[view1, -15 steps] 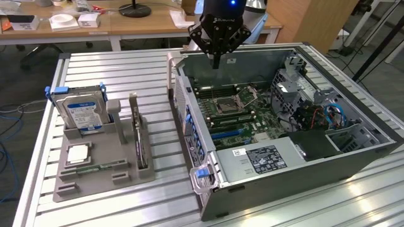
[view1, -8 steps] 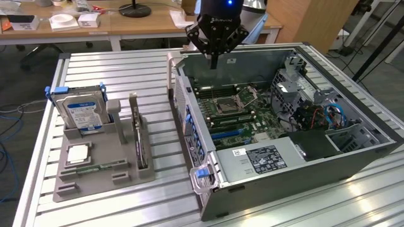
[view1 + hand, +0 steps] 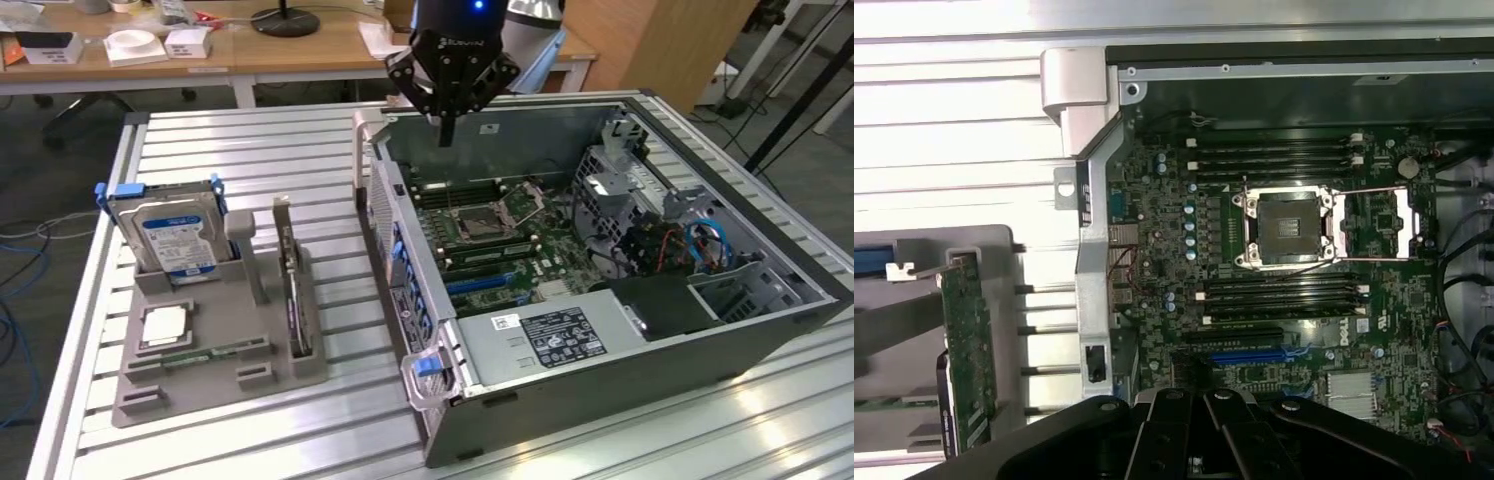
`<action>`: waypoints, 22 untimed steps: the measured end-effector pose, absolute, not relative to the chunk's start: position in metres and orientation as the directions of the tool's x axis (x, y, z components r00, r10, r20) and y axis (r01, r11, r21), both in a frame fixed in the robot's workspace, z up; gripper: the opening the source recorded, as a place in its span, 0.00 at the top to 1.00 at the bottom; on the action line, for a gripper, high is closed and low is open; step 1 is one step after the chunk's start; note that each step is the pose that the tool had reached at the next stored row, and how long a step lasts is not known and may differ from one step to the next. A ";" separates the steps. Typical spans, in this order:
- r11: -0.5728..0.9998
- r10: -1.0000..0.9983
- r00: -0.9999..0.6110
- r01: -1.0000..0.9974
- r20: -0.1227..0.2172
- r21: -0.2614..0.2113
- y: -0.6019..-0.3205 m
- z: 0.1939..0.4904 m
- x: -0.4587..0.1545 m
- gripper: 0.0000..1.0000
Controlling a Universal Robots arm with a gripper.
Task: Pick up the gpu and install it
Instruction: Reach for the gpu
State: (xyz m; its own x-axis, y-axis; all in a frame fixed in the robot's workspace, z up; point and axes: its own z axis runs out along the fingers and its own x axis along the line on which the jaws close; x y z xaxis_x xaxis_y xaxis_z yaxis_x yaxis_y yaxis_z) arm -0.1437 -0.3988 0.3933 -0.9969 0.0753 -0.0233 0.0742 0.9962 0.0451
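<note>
The gripper [image 3: 447,135] hung above the far end of the open computer case [image 3: 747,330], its fingers pressed together to a point with nothing between them. Beneath it and a little toward the camera lay the motherboard [image 3: 514,255], with an open processor socket [image 3: 477,225] at its middle and rows of memory slots on either side. In the wrist view the gripper [image 3: 1199,405] sat over the board's expansion slots, and the blue slot [image 3: 1249,355] lay close beside the fingertips.

The gpu [image 3: 294,295] was well apart from the gripper, outside the case, off to the exterior view's left of it and nearer the camera. It stood on its long edge in a slot of a grey holder [image 3: 200,395] that rested on the slatted metal bench [image 3: 240,150], touched by nothing else. In the wrist view the gpu [image 3: 966,350] showed as a narrow green board, just beyond the case's side wall from the gripper.

Farther from the gripper than the gpu, on the exterior view's left side of the same holder, a hard drive [image 3: 167,235] with a blue and white label stood upright. Nearer the camera than the drive, a square processor [image 3: 163,325] and a thin memory stick [image 3: 203,352] lay flat in the holder's recesses.
</note>
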 end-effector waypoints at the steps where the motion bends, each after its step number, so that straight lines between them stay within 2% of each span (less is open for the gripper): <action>1: 0.996 0.075 -0.997 0.074 -0.023 0.045 -0.399 0.393 -0.144 0.89; 22: 0.996 0.075 -0.997 0.074 -0.023 0.045 -0.399 0.393 -0.158 0.89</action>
State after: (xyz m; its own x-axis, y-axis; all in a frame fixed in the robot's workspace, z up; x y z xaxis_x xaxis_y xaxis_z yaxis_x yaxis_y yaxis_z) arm -0.1583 -0.3988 0.3933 -0.9969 0.0753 -0.0234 0.0742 0.9962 0.0451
